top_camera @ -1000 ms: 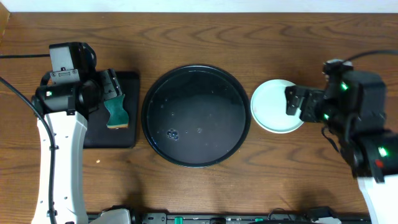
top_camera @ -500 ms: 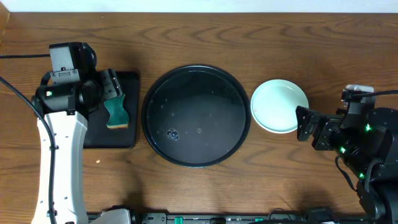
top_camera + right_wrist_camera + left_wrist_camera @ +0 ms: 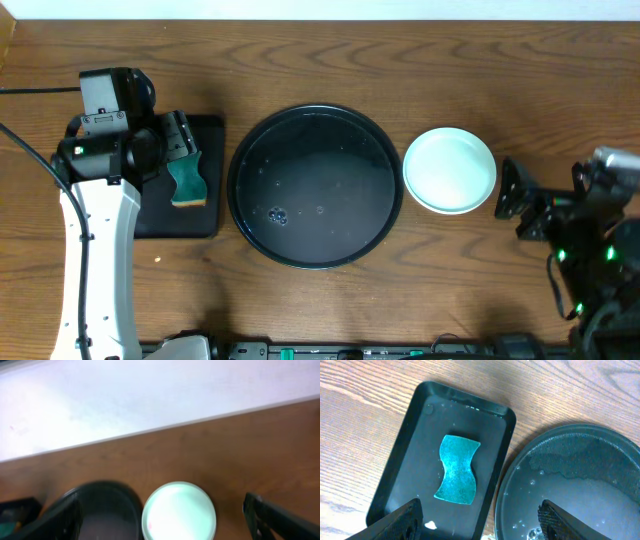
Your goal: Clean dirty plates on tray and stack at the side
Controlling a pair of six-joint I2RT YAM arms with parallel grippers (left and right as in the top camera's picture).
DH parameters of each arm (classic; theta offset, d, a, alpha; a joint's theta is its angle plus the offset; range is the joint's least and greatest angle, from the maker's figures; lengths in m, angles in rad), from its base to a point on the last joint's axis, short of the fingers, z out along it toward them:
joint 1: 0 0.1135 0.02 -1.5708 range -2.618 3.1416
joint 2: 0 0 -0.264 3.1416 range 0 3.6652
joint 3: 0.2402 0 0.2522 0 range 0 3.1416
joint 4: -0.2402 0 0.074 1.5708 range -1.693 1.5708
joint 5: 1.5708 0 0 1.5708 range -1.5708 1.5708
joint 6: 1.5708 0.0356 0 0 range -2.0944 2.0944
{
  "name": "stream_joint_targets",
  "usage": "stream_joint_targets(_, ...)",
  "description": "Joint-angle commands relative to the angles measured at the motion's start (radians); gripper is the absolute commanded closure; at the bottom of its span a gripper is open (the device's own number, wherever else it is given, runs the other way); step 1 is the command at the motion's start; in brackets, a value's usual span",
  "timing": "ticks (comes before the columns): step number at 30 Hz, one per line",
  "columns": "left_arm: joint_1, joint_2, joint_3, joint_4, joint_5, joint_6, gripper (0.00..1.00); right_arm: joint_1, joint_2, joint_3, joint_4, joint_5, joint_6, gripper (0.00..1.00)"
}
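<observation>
The plates [image 3: 449, 170], apparently stacked under a pale blue one, sit on the wood table [image 3: 450, 280] just right of the bare round black tray [image 3: 315, 130] and just left of the nearer, spread, empty right gripper [image 3: 515, 198], while the left gripper [image 3: 482, 527], also spread, hovers over the teal sponge [image 3: 457, 476] at far left.

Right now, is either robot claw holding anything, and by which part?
Nothing is held. The left gripper hangs open near the sponge; the right gripper is open too, clear of the plates.
</observation>
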Motion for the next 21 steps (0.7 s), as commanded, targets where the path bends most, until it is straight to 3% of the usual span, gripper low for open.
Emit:
stream_joint_targets(1,0.002,0.0,0.012,-0.001,0.001,-0.005,0.25,-0.013,-0.132,-0.185,0.134,-0.048,-0.08,0.01)
stream_joint_targets(9,0.002,0.0,0.012,-0.001,0.001,-0.005,0.25,-0.013,-0.413,-0.603,0.457,-0.118,-0.098,0.01)
stream_joint_targets(21,0.002,0.0,0.012,-0.001,0.001,-0.005,0.25,-0.008,-0.616,-0.921,0.679,-0.138,-0.06,0.01)
